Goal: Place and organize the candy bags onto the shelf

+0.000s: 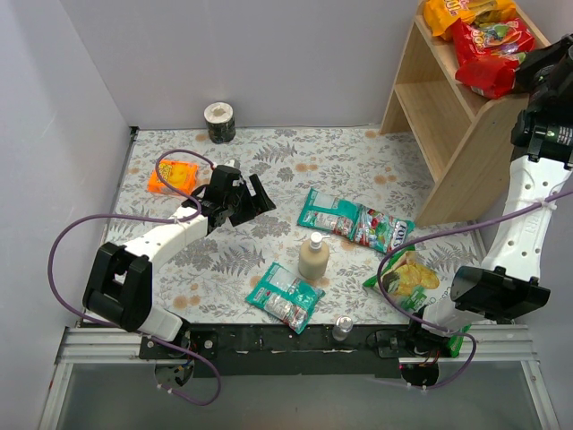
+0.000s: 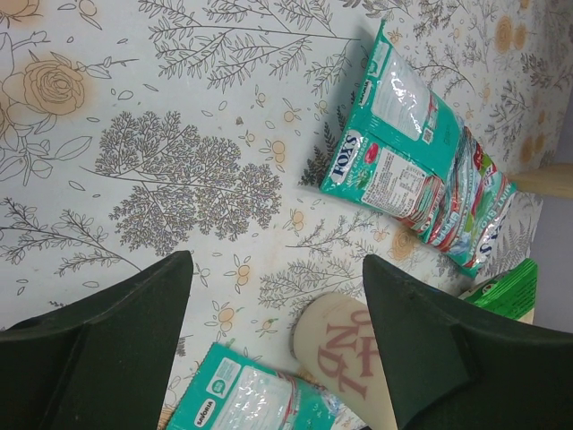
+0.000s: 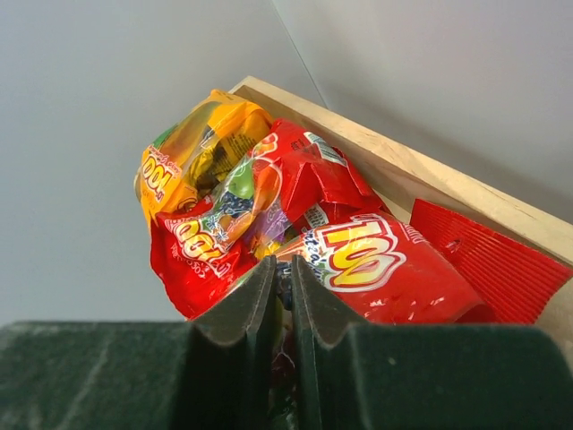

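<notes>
Right wrist, crumpled glossy candy bags [image 3: 376, 269], perhaps three

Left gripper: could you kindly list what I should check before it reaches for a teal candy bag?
1. Left gripper jaws open: ok.
2. Nothing between those jaws: ok.
3. Target in reach: ok; the nearest teal bag lies flat on the table, and the other two teal bags overlap further on.
4. Clearance around the nearest teal bag: not ok; the bottle stands right beside it.
5. Room on the shelf: ok; its lower board shows bare.
6. Right gripper free of the red bag: cannot tell; its jaws are nearly closed against it.
</notes>
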### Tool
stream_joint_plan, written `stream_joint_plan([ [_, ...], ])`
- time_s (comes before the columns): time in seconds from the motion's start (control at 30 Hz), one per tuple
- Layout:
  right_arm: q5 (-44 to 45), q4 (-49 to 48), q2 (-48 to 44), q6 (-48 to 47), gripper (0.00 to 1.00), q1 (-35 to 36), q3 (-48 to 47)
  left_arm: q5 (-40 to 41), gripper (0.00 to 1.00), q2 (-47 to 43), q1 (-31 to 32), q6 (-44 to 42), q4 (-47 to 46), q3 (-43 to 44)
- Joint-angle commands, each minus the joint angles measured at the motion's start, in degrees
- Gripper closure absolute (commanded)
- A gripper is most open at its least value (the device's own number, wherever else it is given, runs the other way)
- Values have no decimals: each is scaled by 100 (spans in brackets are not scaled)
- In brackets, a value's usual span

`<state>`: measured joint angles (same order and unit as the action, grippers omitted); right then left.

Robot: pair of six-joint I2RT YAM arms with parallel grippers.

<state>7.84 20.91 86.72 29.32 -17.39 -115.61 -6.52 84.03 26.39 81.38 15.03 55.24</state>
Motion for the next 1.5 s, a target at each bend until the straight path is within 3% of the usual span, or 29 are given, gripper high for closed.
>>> stream_joint_plan([
  [0.0, 209, 309, 380, -67, 81, -45, 13, 81, 23, 26, 24, -123, 79, 250],
  [0.07, 192, 353, 372, -23, 78, -54, -32, 81, 24, 52, 24, -132, 97, 267],
  [0.17, 140, 186, 144, 12, 54, -63, 12, 107, 23, 52, 24, -140, 97, 277],
  [0.2, 122, 134, -4, 30, 42, -63, 21, 116, 23, 61, 24, -140, 97, 276],
  [0.3, 148, 10, -268, 91, 26, -72, -49, 134, 23, 61, 24, -123, 88, 285],
  [0.4, 140, 27, -427, 109, 21, -81, -189, 151, 23, 61, 24, -105, 71, 259],
  [0.83, -598, 573, -735, 188, 21, -89, -401, 169, 23, 70, 24, -149, 53, 241],
  [1.1, -1345, 590, -481, 548, 41, -89, -304, 81, 23, 149, 24, -175, 62, 294],
  [1.47, -1469, 871, 72, 785, 54, -160, -409, 160, 23, 8, 24, -35, -52, 66],
])
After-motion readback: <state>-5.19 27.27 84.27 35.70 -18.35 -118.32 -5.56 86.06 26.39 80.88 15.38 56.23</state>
